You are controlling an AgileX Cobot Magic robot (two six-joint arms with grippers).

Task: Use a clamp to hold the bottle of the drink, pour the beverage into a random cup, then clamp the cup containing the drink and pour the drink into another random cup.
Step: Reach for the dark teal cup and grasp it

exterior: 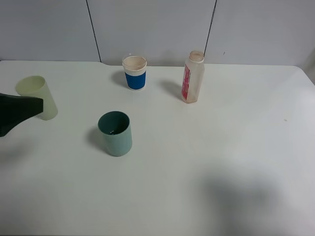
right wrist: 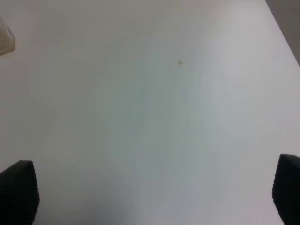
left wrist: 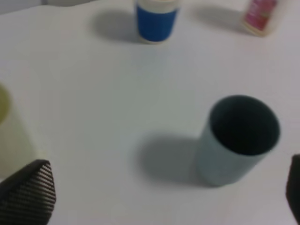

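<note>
Near far edge, drink bottle point(exterior: 192, 77) stood upright, ungripped. Left gripper point(left wrist: 161, 190) and right gripper point(right wrist: 153, 190) both spread apart, empty. Teal cup point(exterior: 115, 133) contents unclear; both pours seemingly remained.

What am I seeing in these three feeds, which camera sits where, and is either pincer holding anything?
This is a two-armed robot. One camera looks down from high up. The other two ride on the wrists, looking past each pincer's fingers. On the white table stand a pale yellow cup, a teal cup, a blue-banded cup and a red-labelled drink bottle. The left pincer is open, facing the teal cup. The right pincer is open over bare table. Neither holds anything.
</note>
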